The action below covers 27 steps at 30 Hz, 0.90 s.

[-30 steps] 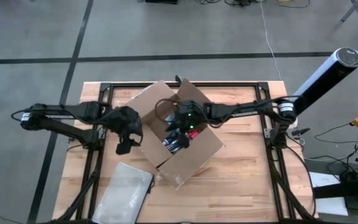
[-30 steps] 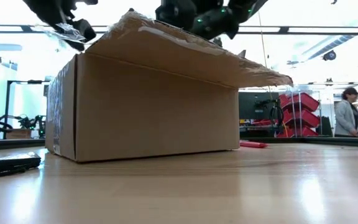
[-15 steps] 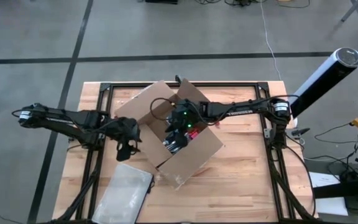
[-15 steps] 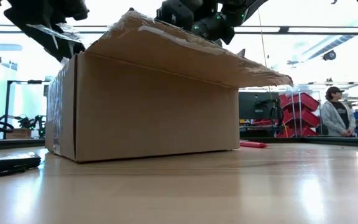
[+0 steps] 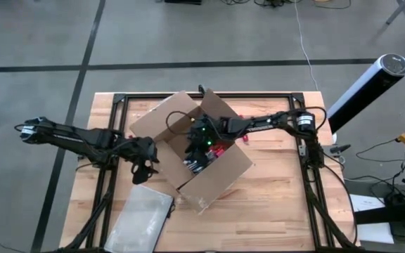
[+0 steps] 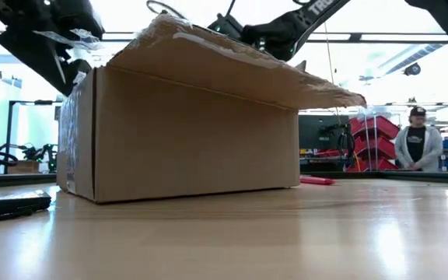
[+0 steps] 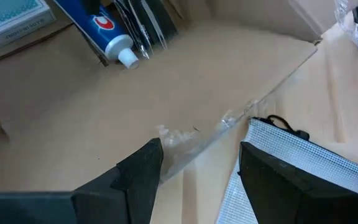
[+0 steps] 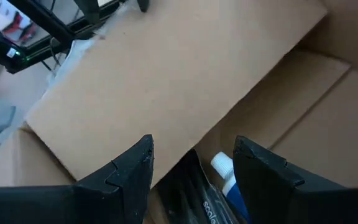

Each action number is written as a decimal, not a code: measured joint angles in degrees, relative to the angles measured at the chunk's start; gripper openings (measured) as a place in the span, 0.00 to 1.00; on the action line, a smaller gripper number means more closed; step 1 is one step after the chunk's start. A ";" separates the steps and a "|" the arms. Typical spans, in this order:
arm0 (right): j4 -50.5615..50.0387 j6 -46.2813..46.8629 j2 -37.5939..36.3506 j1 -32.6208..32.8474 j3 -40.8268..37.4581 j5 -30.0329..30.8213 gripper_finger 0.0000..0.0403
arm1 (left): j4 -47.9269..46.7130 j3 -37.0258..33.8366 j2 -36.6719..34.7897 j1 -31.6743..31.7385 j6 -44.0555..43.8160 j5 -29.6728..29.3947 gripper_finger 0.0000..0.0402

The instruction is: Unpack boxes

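Note:
The brown cardboard box (image 5: 192,151) stands open on its base in the middle of the table, flaps spread; in the low view its near flap (image 6: 232,66) juts out over the side wall. My right gripper (image 5: 197,153) is down inside the box, open (image 8: 191,165), over a toothpaste tube (image 8: 225,174) and dark items. My left gripper (image 5: 143,169) hangs just outside the box's left side, open (image 7: 201,165), above a flap's taped edge (image 7: 253,112). A toothpaste tube (image 7: 107,34) and a blue carton (image 7: 14,18) lie in the box.
A flat translucent zip pouch (image 5: 140,214) lies on the table near the front left, just below my left gripper (image 7: 291,168). A small red knife (image 6: 317,180) lies on the table right of the box. A person (image 6: 417,144) stands far behind the table.
My right gripper has sunk into the box and gone a little toward the table's left edge. My left gripper has come down and toward the near edge, beside the box's left side. The box has not moved.

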 joint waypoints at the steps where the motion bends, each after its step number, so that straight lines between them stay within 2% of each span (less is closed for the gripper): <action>1: 0.12 0.36 0.76 0.02 0.65 -0.86 0.48 | 0.58 -0.35 0.02 0.00 -0.06 -0.03 0.49; 6: -0.19 1.96 4.84 0.04 3.55 -5.69 0.48 | 3.33 -1.89 0.04 0.00 -0.26 -0.14 0.48; 12: -1.21 2.20 7.03 -0.09 5.42 -6.32 0.48 | 3.47 -1.59 0.04 0.00 -0.29 0.06 0.46; 24: -1.14 2.22 7.08 -0.60 5.42 -9.08 0.48 | -4.06 9.60 0.05 -0.76 3.41 0.48 0.45; 27: -0.49 2.70 7.05 -0.61 5.42 -10.78 0.48 | -4.78 10.59 0.04 -1.06 3.63 0.27 0.45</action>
